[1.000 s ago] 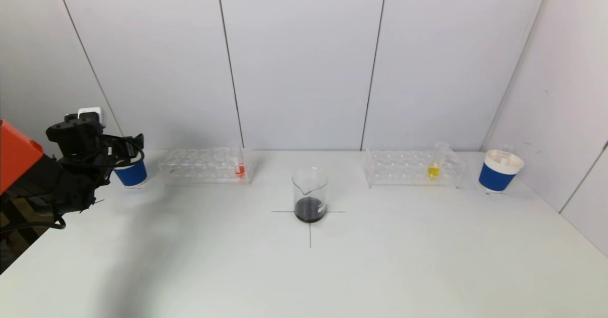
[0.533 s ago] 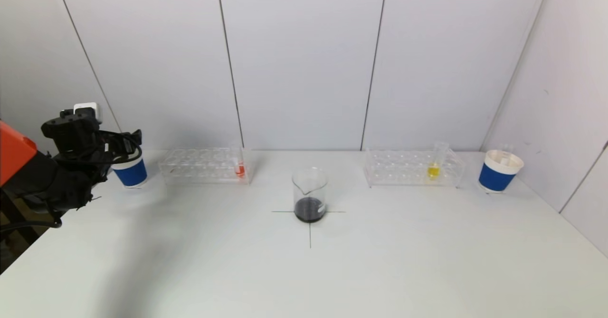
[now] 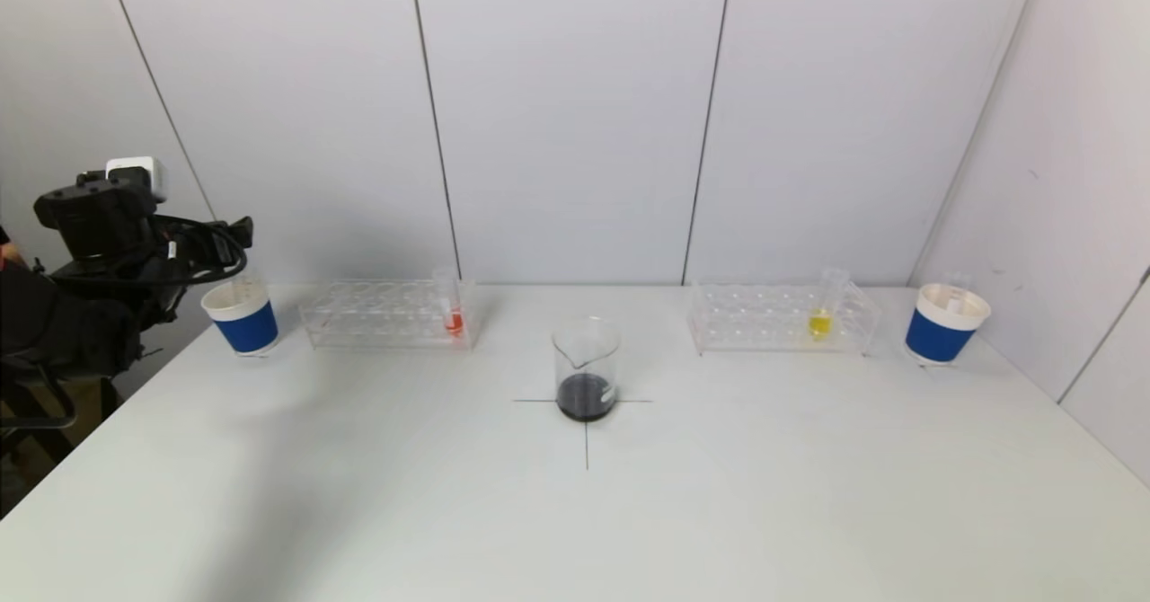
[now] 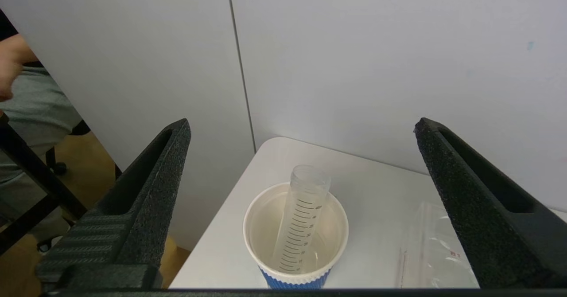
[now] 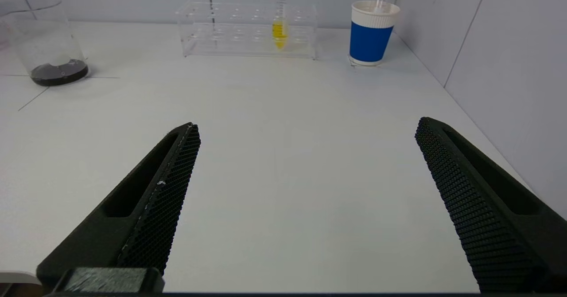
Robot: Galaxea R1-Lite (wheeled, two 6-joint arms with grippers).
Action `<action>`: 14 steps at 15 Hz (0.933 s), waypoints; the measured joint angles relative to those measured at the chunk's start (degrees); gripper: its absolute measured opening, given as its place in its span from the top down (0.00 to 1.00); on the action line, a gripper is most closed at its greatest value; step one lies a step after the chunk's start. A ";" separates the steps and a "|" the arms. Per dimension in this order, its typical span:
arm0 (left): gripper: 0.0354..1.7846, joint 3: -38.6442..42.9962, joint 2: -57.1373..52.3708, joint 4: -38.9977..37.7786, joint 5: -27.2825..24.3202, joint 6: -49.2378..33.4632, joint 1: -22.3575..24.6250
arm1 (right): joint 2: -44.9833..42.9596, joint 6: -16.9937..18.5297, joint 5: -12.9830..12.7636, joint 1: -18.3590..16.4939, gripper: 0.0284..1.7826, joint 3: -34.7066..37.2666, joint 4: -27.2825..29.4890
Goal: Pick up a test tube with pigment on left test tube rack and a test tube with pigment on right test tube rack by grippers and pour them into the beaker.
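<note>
Jaws of left gripper spread wide, holding nothing; empty tube in blue cup ahead between them. Right gripper likewise agape, yellow test tube in right rack and beaker far ahead; red test tube racked left.

The white table carries a beaker at its marked centre cross. Two clear racks stand along the back, each with a blue cup at its outer end.
</note>
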 joint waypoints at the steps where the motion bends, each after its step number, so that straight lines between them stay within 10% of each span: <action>1: 0.01 0.40 -1.82 1.11 0.01 -0.06 -0.06 | 0.00 0.00 0.00 0.00 0.01 0.00 0.02; 14: 0.01 13.59 -34.19 15.93 0.74 0.52 -1.02 | 0.00 0.01 -0.02 0.00 0.01 0.00 0.02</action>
